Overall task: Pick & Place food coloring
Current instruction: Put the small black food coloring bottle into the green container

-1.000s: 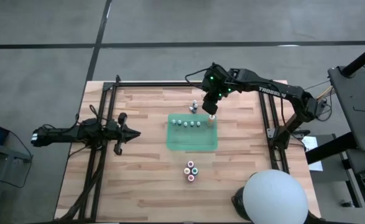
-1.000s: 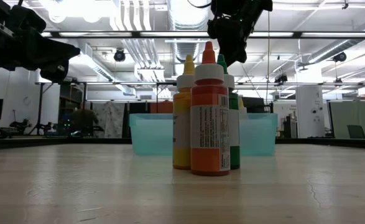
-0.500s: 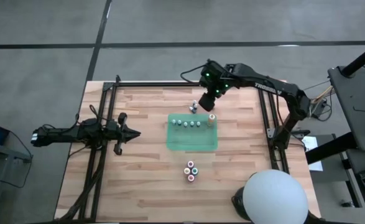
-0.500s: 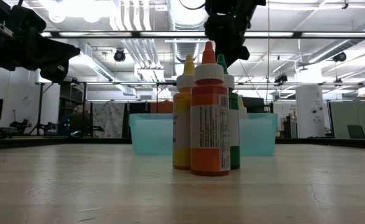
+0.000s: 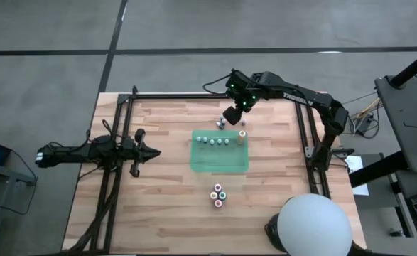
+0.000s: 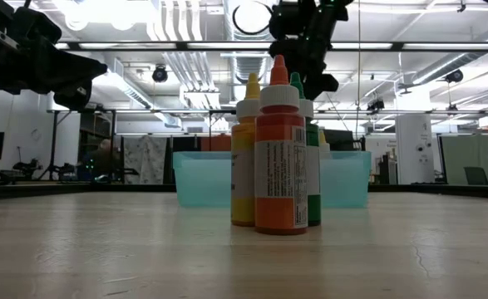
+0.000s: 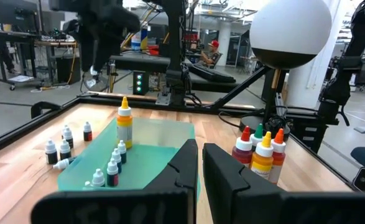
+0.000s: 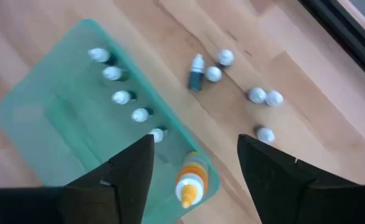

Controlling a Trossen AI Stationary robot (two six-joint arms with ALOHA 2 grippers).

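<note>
Your right gripper hung with fingers apart above the bin's far edge, holding nothing. The dropper bottle stood in the bin just below it, five small bottles in a row beside.

Dark jointed arms, green lights, white lettering.

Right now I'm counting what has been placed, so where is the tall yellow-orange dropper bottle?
In the high view, the dropper bottle stands upright in the green bin's far right corner, ending a row of small bottles, just below the right gripper.
</note>
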